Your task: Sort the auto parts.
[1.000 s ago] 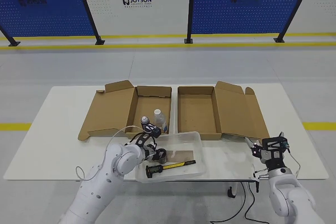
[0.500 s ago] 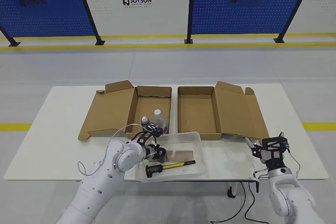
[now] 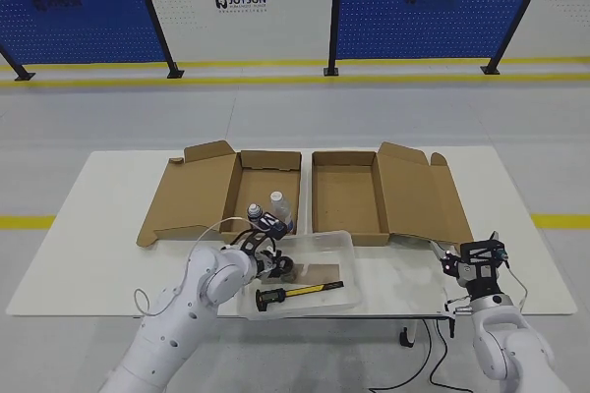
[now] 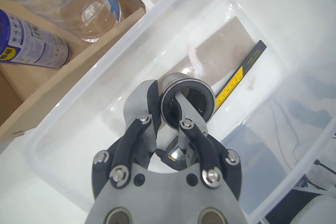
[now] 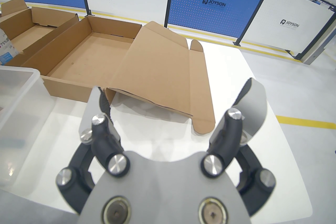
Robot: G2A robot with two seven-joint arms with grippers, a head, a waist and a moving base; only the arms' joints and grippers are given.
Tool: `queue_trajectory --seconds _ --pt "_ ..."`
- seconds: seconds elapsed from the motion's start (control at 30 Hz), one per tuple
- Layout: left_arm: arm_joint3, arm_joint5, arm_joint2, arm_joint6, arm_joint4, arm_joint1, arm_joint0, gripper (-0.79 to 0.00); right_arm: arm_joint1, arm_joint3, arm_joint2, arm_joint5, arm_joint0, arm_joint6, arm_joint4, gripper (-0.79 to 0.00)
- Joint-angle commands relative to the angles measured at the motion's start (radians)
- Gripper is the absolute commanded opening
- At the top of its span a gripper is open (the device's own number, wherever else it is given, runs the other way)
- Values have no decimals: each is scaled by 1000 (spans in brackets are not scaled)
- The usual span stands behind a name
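While your left tool [image 4: 165, 99], clamped on the bearing [image 4: 195, 84], has crept up-frame inside the clear bin [image 3: 320, 236], lift-out looks begun; your right tool [image 5: 174, 89] sits open.

On the table [image 3: 98, 226], 2 boxes sit side by side at mid frame, the left box [image 3: 271, 160] just beside the right box [image 3: 344, 196]. A bottle [image 3: 280, 206] and, to its left, a spray can [image 3: 256, 212] sit in the left box's lower end. Just below both boxes, at lower centre, is the bin [image 3: 315, 237]. In it a caliper [image 3: 310, 290] lies along the lower side, a sheet [image 3: 324, 270] above it, and the bearing [image 3: 283, 267] at the sheet's left. The right gripper [image 3: 477, 257] is at lower right.
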Motion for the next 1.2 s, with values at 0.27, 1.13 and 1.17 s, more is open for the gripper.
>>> queue_trajectory --seconds 0.27,1.13,1.17 --pt "-53 -15 -7 -35 6 10 24 -785 0 0 0 0 0 0 0 0" --pt "37 -110 39 -263 -86 12 -138 -317 0 0 0 0 0 0 0 0" --pt "43 -114 42 -264 -94 11 -142 -320 0 0 0 0 0 0 0 0"
